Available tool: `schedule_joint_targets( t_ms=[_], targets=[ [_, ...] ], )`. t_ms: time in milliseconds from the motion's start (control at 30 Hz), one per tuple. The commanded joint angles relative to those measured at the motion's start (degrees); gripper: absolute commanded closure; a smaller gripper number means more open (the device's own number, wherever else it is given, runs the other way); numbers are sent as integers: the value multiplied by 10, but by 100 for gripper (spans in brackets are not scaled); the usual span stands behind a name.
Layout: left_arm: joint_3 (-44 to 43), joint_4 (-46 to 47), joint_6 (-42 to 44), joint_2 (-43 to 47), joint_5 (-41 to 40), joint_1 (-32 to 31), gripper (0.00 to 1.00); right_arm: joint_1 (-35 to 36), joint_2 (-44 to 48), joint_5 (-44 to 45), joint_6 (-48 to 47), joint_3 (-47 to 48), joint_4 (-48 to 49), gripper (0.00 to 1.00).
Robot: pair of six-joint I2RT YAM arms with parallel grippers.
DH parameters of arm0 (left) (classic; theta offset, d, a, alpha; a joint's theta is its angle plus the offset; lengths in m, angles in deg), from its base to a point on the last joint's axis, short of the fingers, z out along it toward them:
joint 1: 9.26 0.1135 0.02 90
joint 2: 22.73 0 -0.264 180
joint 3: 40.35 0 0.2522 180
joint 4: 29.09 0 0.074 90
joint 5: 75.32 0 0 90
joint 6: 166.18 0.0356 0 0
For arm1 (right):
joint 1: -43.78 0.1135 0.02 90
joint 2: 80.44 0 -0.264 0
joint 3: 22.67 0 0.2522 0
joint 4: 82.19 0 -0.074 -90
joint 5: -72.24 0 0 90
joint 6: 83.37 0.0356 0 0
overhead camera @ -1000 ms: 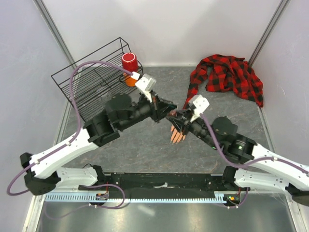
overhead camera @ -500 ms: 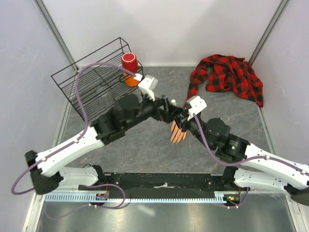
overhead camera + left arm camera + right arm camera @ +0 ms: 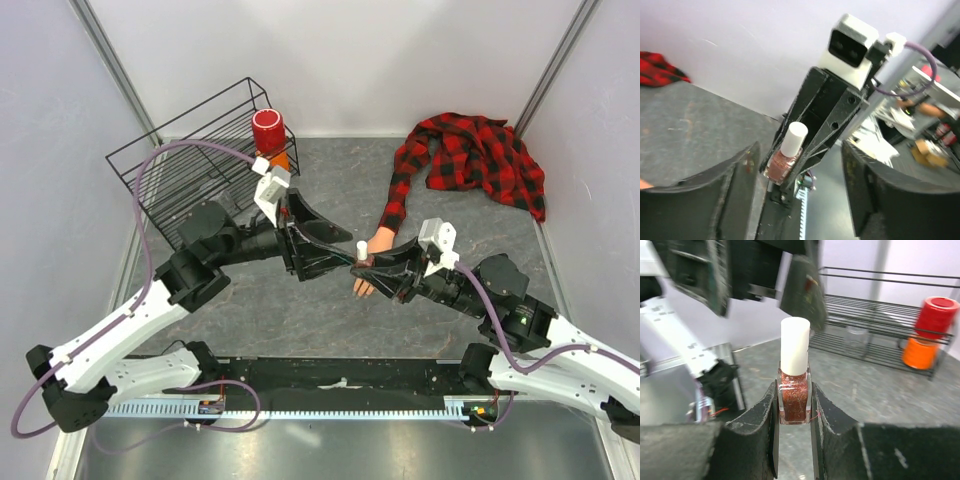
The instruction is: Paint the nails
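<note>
A small polish bottle (image 3: 795,395) with glittery red-brown polish and a white cap stands upright between the pads of my right gripper (image 3: 794,410), which is shut on its glass body. In the top view the bottle (image 3: 361,250) hangs high above the pale mannequin hand (image 3: 364,285), whose nails are too small to make out. The hand comes out of a red-and-black plaid sleeve (image 3: 398,198). My left gripper (image 3: 348,256) faces the bottle from the left, open, with nothing between its fingers. Its wrist view shows the bottle (image 3: 785,161) held ahead, beyond the left gripper (image 3: 800,200).
A black wire rack (image 3: 195,165) stands at the back left with a red cup (image 3: 268,128) on an orange one at its corner. The rest of the plaid shirt (image 3: 475,150) is bunched at the back right. White walls enclose the table.
My left gripper, shut at the bottle's cap a second ago, has opened. The right arm has shifted toward the front with the capped bottle.
</note>
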Motion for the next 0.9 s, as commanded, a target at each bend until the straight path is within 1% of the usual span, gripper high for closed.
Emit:
schedule_joint_targets(
  t_ms=[0, 100, 133, 267, 300, 333, 367, 400, 433, 467, 500, 533, 567, 600, 633, 667, 700, 733, 767, 800, 867],
  targets=[
    [5, 70, -45, -23, 114, 4, 34, -3, 6, -95, 31, 19, 11, 100],
    [4, 98, -55, -33, 139, 4, 43, -4, 0, -109, 35, 23, 13, 100],
    [0, 106, -57, -37, 150, 4, 50, -4, -2, -109, 36, 23, 15, 100],
    [-8, 104, -55, -52, 165, 3, 65, -6, -4, -105, 36, 25, 21, 100],
    [-11, 100, -51, -52, 165, 3, 75, -7, -7, -94, 36, 27, 21, 100],
    [-14, 80, -40, -53, 159, 3, 79, -7, -8, -86, 36, 28, 21, 100],
    [-18, 66, -31, -55, 150, 2, 86, -8, -8, -77, 34, 29, 20, 100],
    [-29, 50, -19, -55, 140, 1, 97, -9, -10, -67, 32, 30, 18, 100],
    [-37, 21, 21, -55, 94, -9, 98, -9, -19, -20, 26, 34, 9, 100],
    [-46, -35, 47, -56, 56, -21, 98, -9, -26, 6, 20, 48, 1, 100],
    [-69, -73, 101, -59, 9, -38, 98, -9, -49, 32, 12, 57, -17, 100],
    [-81, -103, 123, -64, -141, -86, 98, -8, -65, 96, 0, 68, -41, 100],
    [-95, -153, 140, -73, -233, -114, 98, -8, -83, 131, -4, 79, -51, 100],
    [-120, -166, 147, -103, -372, -149, 98, 2, -121, 179, -4, 103, -63, 100],
    [-132, -177, 133, -121, -418, -155, 98, 15, -140, 225, -8, 114, -71, 100],
    [-144, -204, 116, -138, -449, -155, 98, 32, -158, 331, -26, 129, -73, 100],
    [-164, -212, 92, -168, -474, -155, 98, 50, -184, 374, -33, 136, -71, 100],
    [-171, -219, 84, -179, -507, -155, 98, 70, -192, 403, -40, 138, -62, 100],
    [-177, -222, 77, -189, -516, -155, 98, 73, -196, 429, -42, 140, -57, 100],
    [-182, -220, 69, -196, -524, -155, 98, 72, -199, 435, -42, 137, -50, 100],
    [-182, -207, 74, -197, -511, -155, 98, 72, -194, 439, -42, 122, -28, 100]
  ],
)
